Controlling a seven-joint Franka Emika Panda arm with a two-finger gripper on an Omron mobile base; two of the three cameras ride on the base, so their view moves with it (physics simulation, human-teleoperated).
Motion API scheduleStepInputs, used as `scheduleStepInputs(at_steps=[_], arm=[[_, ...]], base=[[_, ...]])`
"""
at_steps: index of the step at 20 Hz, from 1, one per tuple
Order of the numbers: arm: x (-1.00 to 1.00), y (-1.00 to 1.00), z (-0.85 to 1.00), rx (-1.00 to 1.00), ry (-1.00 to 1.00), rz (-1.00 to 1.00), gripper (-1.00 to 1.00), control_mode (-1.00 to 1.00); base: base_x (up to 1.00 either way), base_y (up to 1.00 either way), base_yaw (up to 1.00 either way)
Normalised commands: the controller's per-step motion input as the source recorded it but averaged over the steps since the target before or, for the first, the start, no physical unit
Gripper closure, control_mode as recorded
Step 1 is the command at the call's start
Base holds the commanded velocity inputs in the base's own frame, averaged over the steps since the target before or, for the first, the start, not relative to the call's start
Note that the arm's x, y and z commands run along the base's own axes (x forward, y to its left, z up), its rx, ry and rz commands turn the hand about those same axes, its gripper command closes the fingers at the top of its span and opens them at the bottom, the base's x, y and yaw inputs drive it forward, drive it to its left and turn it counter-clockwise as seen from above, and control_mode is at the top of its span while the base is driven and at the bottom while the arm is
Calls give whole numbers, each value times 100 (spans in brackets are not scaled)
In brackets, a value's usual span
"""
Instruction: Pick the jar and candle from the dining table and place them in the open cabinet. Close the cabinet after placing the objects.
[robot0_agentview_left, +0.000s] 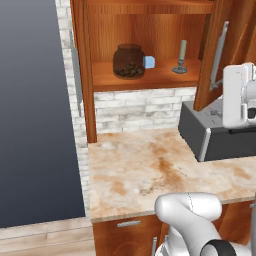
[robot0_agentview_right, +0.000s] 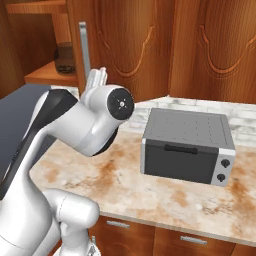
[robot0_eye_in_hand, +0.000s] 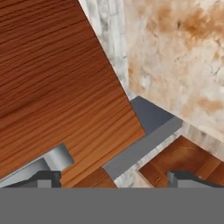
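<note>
My jaws stand wide, holding nothing; my gripper (robot0_eye_in_hand: 114, 179) hangs close over the cabinet door (robot0_eye_in_hand: 57, 87), whose silver handle (robot0_eye_in_hand: 52, 159) pokes in at seven o'clock. In the left base view the cabinet (robot0_agentview_left: 150, 75) stands open: the jar (robot0_agentview_left: 129, 61) sits on its shelf at eleven o'clock, a small blue cube (robot0_agentview_left: 149, 62) just beside it, the candle (robot0_agentview_left: 181, 56) at one o'clock. A toaster oven (robot0_agentview_right: 187, 145) occupies the counter (robot0_agentview_left: 145, 170) at three o'clock, under the swung door; the counter's middle lies bare. My own arm hides part of the door.
</note>
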Motion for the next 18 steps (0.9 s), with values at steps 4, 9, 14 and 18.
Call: scheduleStepInputs(at_steps=[4, 9, 14, 18], arm=[[60, 30, -21, 0, 2, 7, -100, -100], [72, 21, -25, 0, 6, 2, -100, -100], [75, 13, -28, 0, 8, 0, -100, -100], [75, 11, -30, 0, 6, 0, -100, -100]], base=[[0, 0, 0], [0, 0, 0], [0, 0, 0], [0, 0, 0]])
